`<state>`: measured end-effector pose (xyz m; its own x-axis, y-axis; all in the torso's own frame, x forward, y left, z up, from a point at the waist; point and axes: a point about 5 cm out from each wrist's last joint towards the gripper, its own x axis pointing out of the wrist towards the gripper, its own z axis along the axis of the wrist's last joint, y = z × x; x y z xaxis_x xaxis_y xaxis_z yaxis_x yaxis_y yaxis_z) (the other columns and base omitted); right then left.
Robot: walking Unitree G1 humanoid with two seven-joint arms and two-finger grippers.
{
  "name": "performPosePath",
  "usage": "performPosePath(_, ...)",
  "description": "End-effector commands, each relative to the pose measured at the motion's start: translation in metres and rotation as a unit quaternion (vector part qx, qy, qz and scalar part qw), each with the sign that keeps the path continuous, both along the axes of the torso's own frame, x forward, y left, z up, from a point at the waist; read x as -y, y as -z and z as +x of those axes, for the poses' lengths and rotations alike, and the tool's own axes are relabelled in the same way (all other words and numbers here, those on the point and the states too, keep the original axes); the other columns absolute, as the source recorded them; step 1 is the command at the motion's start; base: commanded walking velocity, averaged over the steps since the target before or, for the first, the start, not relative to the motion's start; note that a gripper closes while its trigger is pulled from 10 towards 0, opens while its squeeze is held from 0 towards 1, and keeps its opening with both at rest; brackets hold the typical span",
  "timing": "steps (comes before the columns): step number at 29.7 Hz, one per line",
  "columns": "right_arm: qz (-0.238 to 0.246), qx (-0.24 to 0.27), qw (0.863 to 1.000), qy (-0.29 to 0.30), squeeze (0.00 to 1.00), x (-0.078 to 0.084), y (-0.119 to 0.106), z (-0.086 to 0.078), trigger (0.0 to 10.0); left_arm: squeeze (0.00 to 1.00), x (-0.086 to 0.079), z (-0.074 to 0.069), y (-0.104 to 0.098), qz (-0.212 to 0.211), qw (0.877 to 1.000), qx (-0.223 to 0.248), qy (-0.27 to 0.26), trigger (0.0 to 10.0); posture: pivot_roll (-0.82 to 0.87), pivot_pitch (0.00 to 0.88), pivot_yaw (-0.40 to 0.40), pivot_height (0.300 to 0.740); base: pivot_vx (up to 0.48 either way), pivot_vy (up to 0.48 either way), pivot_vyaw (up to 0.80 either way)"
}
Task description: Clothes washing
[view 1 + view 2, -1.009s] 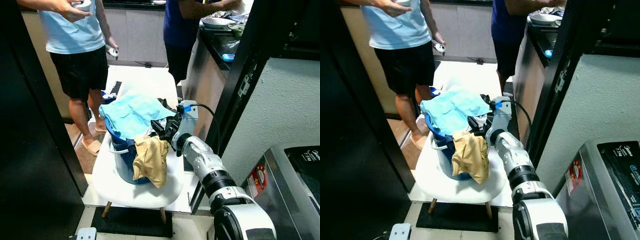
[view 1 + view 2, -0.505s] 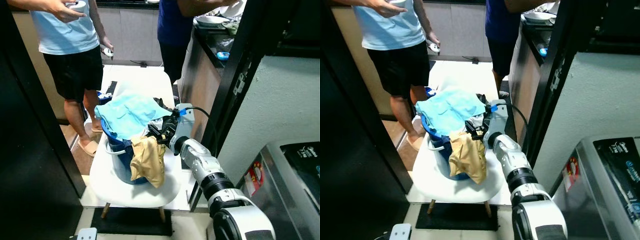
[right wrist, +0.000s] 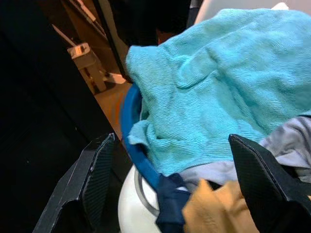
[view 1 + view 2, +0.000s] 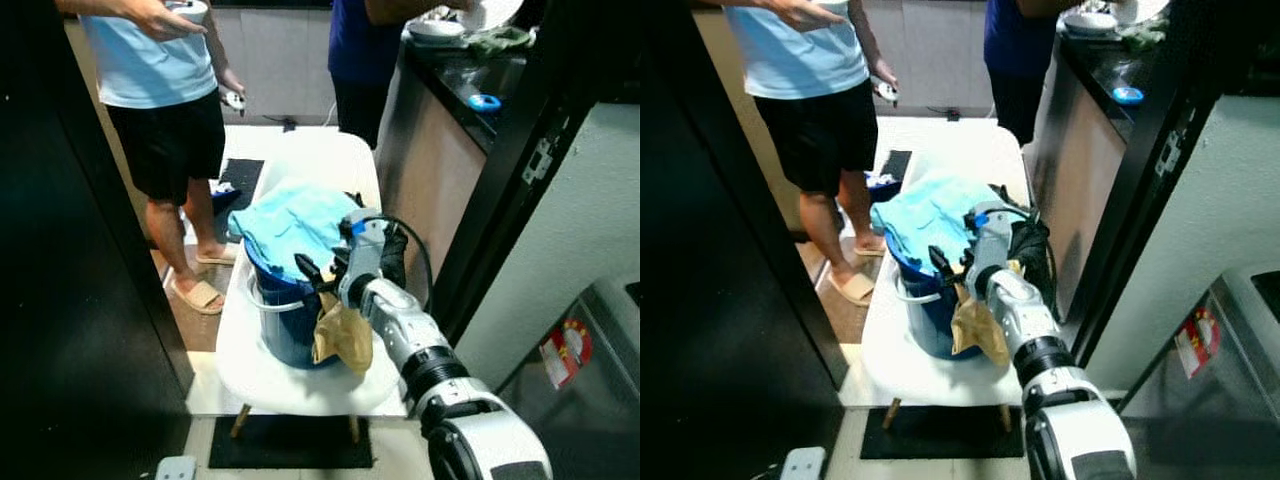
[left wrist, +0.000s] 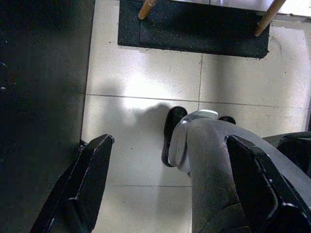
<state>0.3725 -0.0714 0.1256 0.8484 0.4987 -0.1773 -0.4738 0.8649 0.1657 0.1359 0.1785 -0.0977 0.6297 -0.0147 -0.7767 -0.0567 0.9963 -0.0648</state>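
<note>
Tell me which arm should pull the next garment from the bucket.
Right. Its tool is open directly over the turquoise towel and tan cloth in the blue bucket. The left tool hangs idle over the floor, away from the laundry.

The head's stereo pair looks forward and down from above at a blue bucket (image 4: 285,320) of clothes on a white chair (image 4: 300,375), both eyes sharing it centrally. The left wrist camera faces straight down at the tiled floor (image 5: 146,73). The right wrist camera sits close over the bucket's turquoise towel (image 3: 228,82), toward 12 o'clock.
</note>
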Motion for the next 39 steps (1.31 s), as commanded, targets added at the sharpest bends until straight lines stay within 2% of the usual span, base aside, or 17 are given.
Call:
performPosePath(1,-0.025,-0.02,0.999,-0.002,0.0,0.001,0.011,-0.004,10.0,0.0,0.003,-0.007,0.003,-0.003,1.0,-0.014,0.001,10.0,0.15,0.0,-0.07,0.74,0.0,0.0,0.0)
performPosePath(8,-0.08,-0.03,0.996,-0.013,0.0,0.004,0.026,-0.01,10.0,0.0,0.004,-0.012,0.005,-0.007,1.0,-0.019,0.002,10.0,0.15,0.0,-0.078,0.74,0.0,0.0,0.0)
performPosePath(10,-0.08,-0.03,0.996,-0.013,0.0,0.004,0.026,-0.01,10.0,0.0,0.004,-0.012,0.005,-0.007,1.0,-0.019,0.002,10.0,0.15,0.0,-0.078,0.74,0.0,0.0,0.0)
performPosePath(14,-0.121,-0.034,0.992,-0.014,0.0,0.011,0.036,-0.014,10.0,0.0,0.006,-0.016,0.006,-0.009,1.0,-0.022,0.001,10.0,0.15,0.0,-0.079,0.74,0.0,0.0,0.0)
performPosePath(23,-0.148,-0.044,0.988,-0.013,0.0,0.021,0.045,-0.017,10.0,0.0,0.006,-0.017,0.006,-0.009,1.0,-0.022,0.01,10.0,0.15,0.0,-0.068,0.74,0.0,0.0,0.0)
performPosePath(24,-0.146,-0.041,0.988,-0.013,0.0,0.022,0.045,-0.017,7.0,0.0,0.005,-0.017,0.006,-0.009,1.0,-0.022,0.012,10.0,0.15,0.0,-0.064,0.74,0.0,0.0,0.0)
performPosePath(25,-0.145,-0.039,0.989,-0.014,0.0,0.022,0.045,-0.017,7.0,0.0,0.005,-0.017,0.006,-0.009,1.0,-0.021,0.012,10.0,0.15,0.0,-0.064,0.74,0.0,0.0,0.0)
performPosePath(26,-0.139,-0.036,0.99,-0.016,0.0,0.022,0.044,-0.017,0.0,0.0,0.005,-0.016,0.006,-0.009,1.0,-0.021,0.014,10.0,0.15,0.0,-0.064,0.74,0.0,0.0,0.0)
performPosePath(39,-0.136,-0.031,0.99,-0.028,0.0,0.018,0.046,-0.021,0.0,0.0,0.003,-0.017,0.006,-0.007,0.999,-0.023,0.021,10.0,0.15,0.0,-0.056,0.74,0.0,0.0,0.0)
